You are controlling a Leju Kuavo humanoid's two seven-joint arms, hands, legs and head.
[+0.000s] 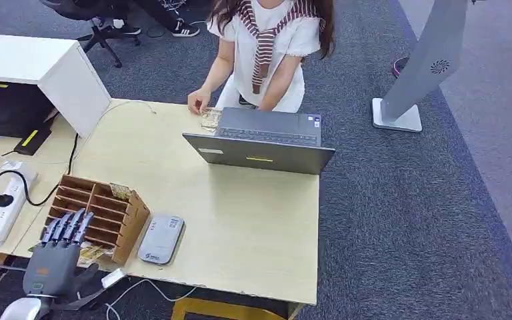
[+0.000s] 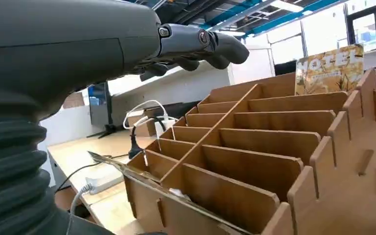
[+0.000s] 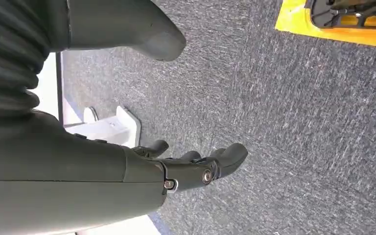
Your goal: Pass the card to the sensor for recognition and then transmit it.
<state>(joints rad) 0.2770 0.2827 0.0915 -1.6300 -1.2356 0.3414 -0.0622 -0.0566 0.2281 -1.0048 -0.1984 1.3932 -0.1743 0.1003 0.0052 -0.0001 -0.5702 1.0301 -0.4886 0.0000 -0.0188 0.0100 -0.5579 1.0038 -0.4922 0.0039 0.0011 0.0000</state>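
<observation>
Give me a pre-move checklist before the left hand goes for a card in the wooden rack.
1. Left hand free: ok, fingers apart, holding nothing, at the near end of the wooden rack.
2. Card available: ok, a printed card stands in the rack's far slot.
3. Sensor reachable: ok, the grey reader lies flat on the table beside the rack, nothing on it.
4. Right hand out of the way: ok, it hangs over the carpet, holding nothing.
5. Person clear of the path: ok, standing at the far edge by the laptop.
6. Card loose in its slot: cannot tell.
</observation>
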